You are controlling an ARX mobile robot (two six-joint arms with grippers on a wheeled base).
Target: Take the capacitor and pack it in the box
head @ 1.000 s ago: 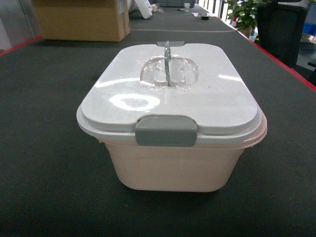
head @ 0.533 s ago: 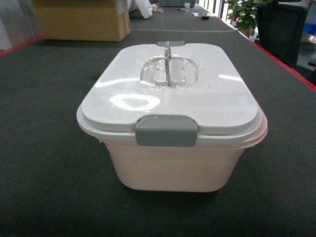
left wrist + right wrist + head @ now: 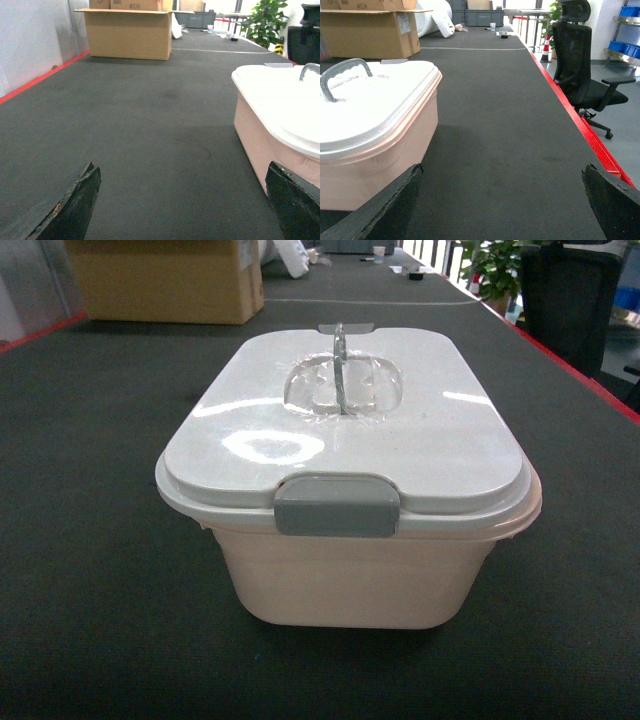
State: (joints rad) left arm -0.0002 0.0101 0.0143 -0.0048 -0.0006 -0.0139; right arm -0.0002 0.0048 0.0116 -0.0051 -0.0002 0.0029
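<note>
The box, a pale pink tub, stands in the middle of the dark mat with its white lid on, its grey latch facing me and its grey handle upright. It also shows in the left wrist view, box, and in the right wrist view, box. My left gripper hangs open left of the box, low over the mat, with nothing between its fingers. To the box's right, my right gripper is open and empty too. No capacitor is in view. Neither gripper shows in the head view.
A brown cardboard carton stands at the back left of the mat. A red edge strip runs along the right side, with a black office chair beyond it. A potted plant and blue bins sit farther back.
</note>
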